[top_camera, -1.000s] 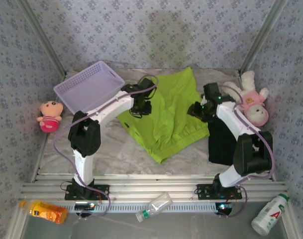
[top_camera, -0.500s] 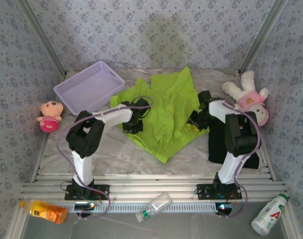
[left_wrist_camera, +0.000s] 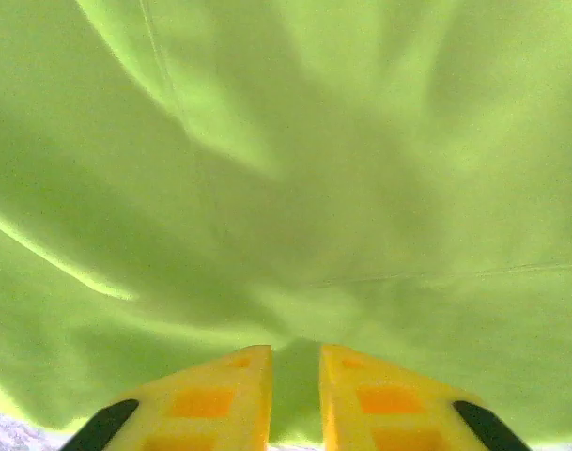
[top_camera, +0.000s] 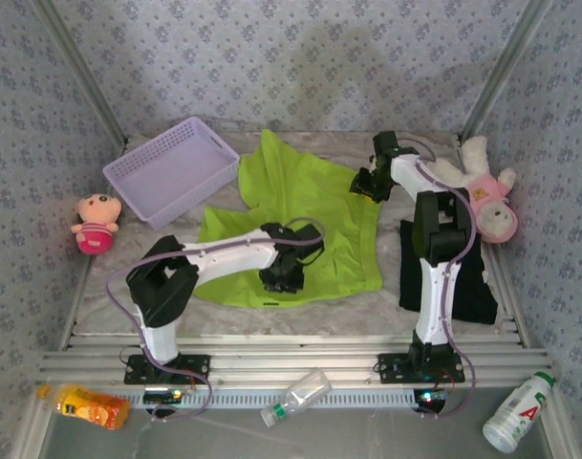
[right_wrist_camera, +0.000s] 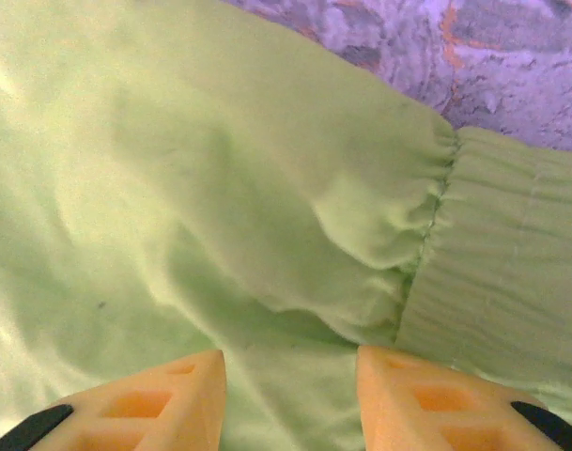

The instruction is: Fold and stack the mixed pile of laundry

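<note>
The green shorts lie spread and rumpled on the table (top_camera: 228, 320), and both your grippers are at them. Your left gripper (top_camera: 283, 275) is down on the shorts' near part, with cloth running out ahead of it and to both its sides, and the near hem just behind it. From the left wrist, its fingers (left_wrist_camera: 220, 399) stand nearly together. A thin gap shows green cloth, and you cannot tell whether any is pinched.

Your right gripper (top_camera: 367, 182) is at the shorts' far right corner, so the cloth lies to its left and nearer. From the right wrist, its fingers (right_wrist_camera: 154, 404) stand well apart over the cloth and nothing is clamped. A gathered seam and ribbed band (right_wrist_camera: 511, 282) lie ahead of the right finger, with bare table beyond.

The black shirt (top_camera: 474, 287) lies nearer than the right gripper and to its right, just beside the green shorts' right edge and partly behind the right arm. A plush (top_camera: 484, 196) sits to that gripper's right. The basket (top_camera: 171, 167) is beyond the left gripper to its left, a doll (top_camera: 95, 222) farther left. Three bottles (top_camera: 295, 397) lie behind both grippers, past the table's near rail.
</note>
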Controlling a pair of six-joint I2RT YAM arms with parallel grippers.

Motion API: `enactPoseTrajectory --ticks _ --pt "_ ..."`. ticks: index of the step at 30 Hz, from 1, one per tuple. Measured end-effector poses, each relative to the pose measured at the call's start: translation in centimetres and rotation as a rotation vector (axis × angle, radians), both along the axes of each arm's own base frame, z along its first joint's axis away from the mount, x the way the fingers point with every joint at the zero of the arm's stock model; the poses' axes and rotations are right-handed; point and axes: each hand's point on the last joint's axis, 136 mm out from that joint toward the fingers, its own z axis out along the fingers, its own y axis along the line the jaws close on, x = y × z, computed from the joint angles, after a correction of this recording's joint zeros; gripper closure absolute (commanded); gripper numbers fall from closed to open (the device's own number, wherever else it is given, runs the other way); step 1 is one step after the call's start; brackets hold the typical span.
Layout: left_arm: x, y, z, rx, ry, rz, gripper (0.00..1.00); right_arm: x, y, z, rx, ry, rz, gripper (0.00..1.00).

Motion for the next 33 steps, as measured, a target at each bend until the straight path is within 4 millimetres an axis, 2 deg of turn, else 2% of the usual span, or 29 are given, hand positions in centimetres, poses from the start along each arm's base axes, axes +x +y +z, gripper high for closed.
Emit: enactPoseTrajectory --ticks 2,4,7,9,10,12,15,17,19,22,24,26,28,31,33 --pt "2.6 -1.0 2.3 -0.055 -0.054 0.014 0.7 -1.0 0.1 1.3 -0.014 -0.015 0.02 0.54" --pt "5.5 -1.0 4.2 -0.097 -0.108 0.041 0.7 -2.9 0.2 2.8 -0.019 -0.024 0.027 0.55" --pt "10.2 0.6 6.1 -0.124 -0.176 0.103 0.71 -7.3 0.8 4.9 0.017 -0.031 0.024 0.57" --pt "13.4 1.8 6.8 -0.123 -0.216 0.136 0.71 -10.4 1.9 5.3 0.047 -0.022 0.025 0.57" --pt "14.8 2.2 6.8 -0.117 -0.231 0.146 0.72 -11.7 2.6 5.0 0.058 -0.012 0.031 0.57" --pt "17.4 3.1 6.7 -0.098 -0.258 0.158 0.72 -14.8 4.4 3.3 0.072 0.032 0.055 0.58" --pt "19.3 4.2 5.2 -0.042 -0.272 0.138 0.72 -18.3 5.8 -0.5 0.074 0.145 0.061 0.58" --pt "19.4 4.7 4.1 0.003 -0.271 0.113 0.73 -19.6 5.2 -2.7 0.053 0.213 0.032 0.58" --pt "18.8 5.5 2.5 0.047 -0.252 0.092 0.73 -19.8 4.3 -3.8 0.034 0.245 0.002 0.58" --pt "16.7 7.1 -0.5 0.109 -0.18 0.077 0.73 -19.2 2.8 -3.9 0.007 0.235 -0.041 0.58" --pt "14.7 8.4 -2.9 0.151 -0.115 0.077 0.72 -18.9 1.2 -3.9 -0.014 0.234 -0.086 0.59" --pt "13.0 9.3 -4.4 0.166 -0.07 0.094 0.72 -19.0 -0.7 -3.9 -0.034 0.231 -0.133 0.59" --pt "12.3 8.8 -3.7 0.119 -0.088 0.12 0.71 -19.5 -2.3 -3.9 -0.05 0.234 -0.175 0.58" --pt "9.7 8.4 -4.1 0.093 -0.057 0.142 0.69 -21.1 -3.8 -3.6 -0.062 0.247 -0.194 0.54" --pt "8.5 8.0 -4.2 0.083 -0.046 0.155 0.63 -22.0 -4.1 -2.9 -0.071 0.242 -0.184 0.46"
